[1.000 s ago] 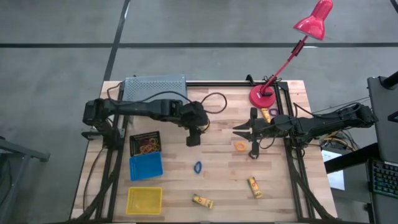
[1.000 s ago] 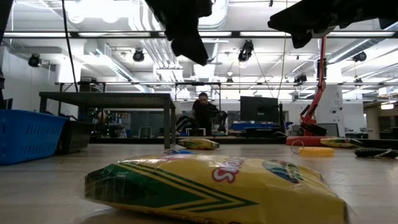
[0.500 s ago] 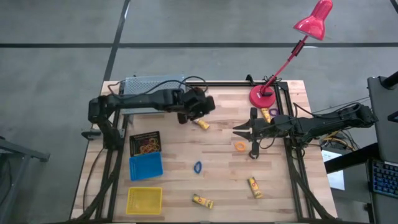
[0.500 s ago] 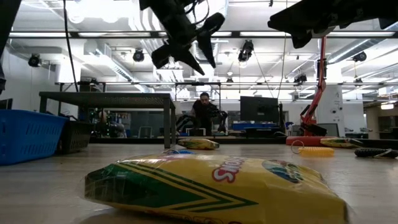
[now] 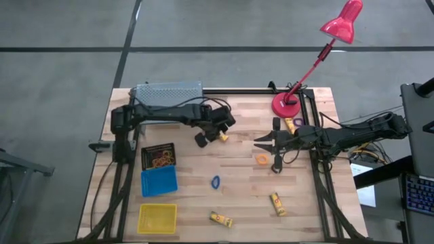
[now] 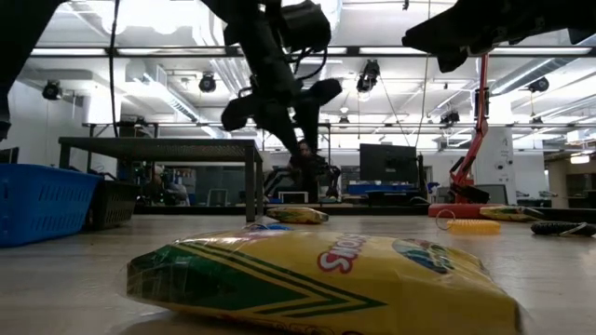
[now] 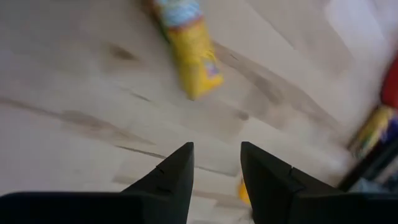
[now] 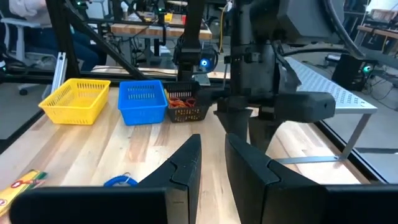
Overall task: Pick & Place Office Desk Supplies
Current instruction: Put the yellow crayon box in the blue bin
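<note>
Yellow, with a dark end, a short crayon-style tube lies on the pale wooden table, just beside the left gripper, whose two dark fingers stand slightly apart above the boards, holding nothing. More yellow tubes lie near the front edge and toward the right; a blue ring sits mid-table and an orange band loop is close to the right gripper, which hangs with fingers narrowly parted and empty. Red and orange bands fill the black square bin; a blue bin and yellow bin follow it.
</note>
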Tool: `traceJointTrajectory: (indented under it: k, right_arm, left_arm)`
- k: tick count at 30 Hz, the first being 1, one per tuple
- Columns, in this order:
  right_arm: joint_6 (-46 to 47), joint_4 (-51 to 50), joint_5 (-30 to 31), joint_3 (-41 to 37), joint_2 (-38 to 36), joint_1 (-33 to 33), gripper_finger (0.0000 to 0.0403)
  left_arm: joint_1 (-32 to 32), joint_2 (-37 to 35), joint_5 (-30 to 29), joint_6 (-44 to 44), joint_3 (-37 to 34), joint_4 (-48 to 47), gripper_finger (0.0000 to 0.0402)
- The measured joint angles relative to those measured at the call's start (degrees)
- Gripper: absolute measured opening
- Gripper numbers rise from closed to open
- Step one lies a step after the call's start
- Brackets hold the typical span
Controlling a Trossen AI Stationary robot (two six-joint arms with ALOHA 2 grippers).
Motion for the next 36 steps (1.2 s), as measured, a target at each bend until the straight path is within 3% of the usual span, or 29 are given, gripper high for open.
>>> traceJointTrajectory:
  k: [6, 11, 20, 29, 36]
  right_arm:
    - [-0.20, -0.04, 0.00, 0.00, 0.16, 0.02, 0.0068]
    - [-0.04, -0.01, 0.00, 0.00, 0.16, 0.00, 0.0068]
    - [-0.05, 0.00, 0.00, 0.00, 0.18, 0.02, 0.0068]
    - [-0.22, 0.00, 0.00, 0.00, 0.18, 0.00, 0.0068]
    - [-0.20, 0.02, 0.00, 0.00, 0.20, 0.02, 0.0068]
  left_arm:
    - [0.20, -0.10, -5.57, -1.99, -0.44, -0.23, 0.0137]
    - [0.26, -0.19, -6.29, -1.97, -2.14, 2.40, 0.0134]
    - [-0.60, -0.28, -8.77, -1.10, -10.12, 16.97, 0.0129]
    - [-1.31, -0.15, -7.15, -3.41, -12.83, 17.66, 0.0129]
    - [-1.31, -0.15, -9.09, -3.46, -12.83, 17.75, 0.0128]
